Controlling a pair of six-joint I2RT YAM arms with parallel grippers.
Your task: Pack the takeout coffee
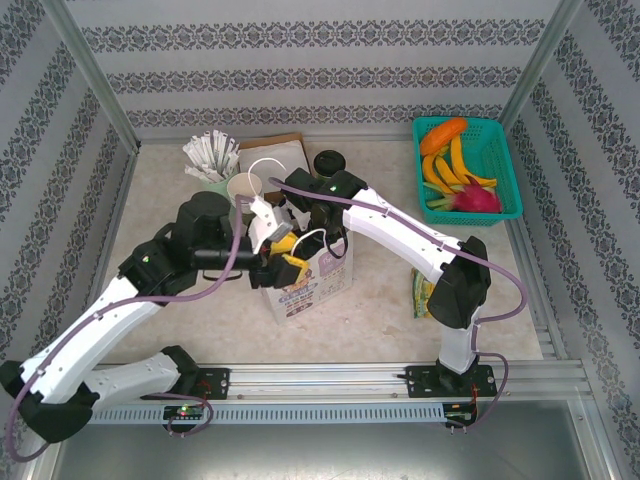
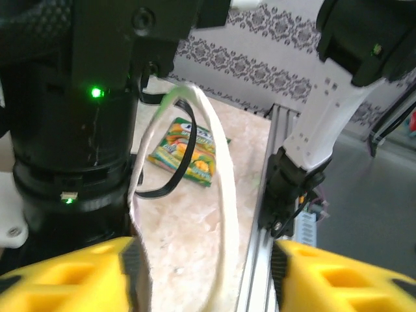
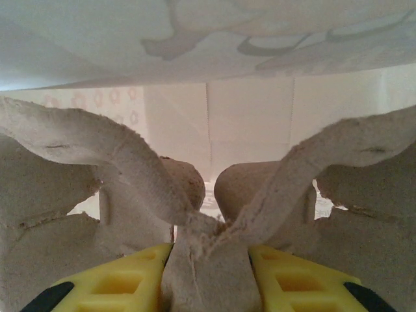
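Both my arms reach inward over the paper bag (image 1: 312, 285) at the middle of the worktop (image 1: 390, 320). My left gripper (image 2: 205, 279) stands released, the bag's white handle (image 2: 222, 195) looping between its fingers. My right gripper (image 3: 207, 273) is clenched on the pulp cup carrier's (image 3: 84, 143) centre ridge. The takeout coffee (image 1: 328, 162) stands upright near the far edge, behind my right wrist, apart from both grippers.

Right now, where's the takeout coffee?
Top view: the takeout coffee stands at the back of the table, near centre, just right of the brown paper and left of the green basket.
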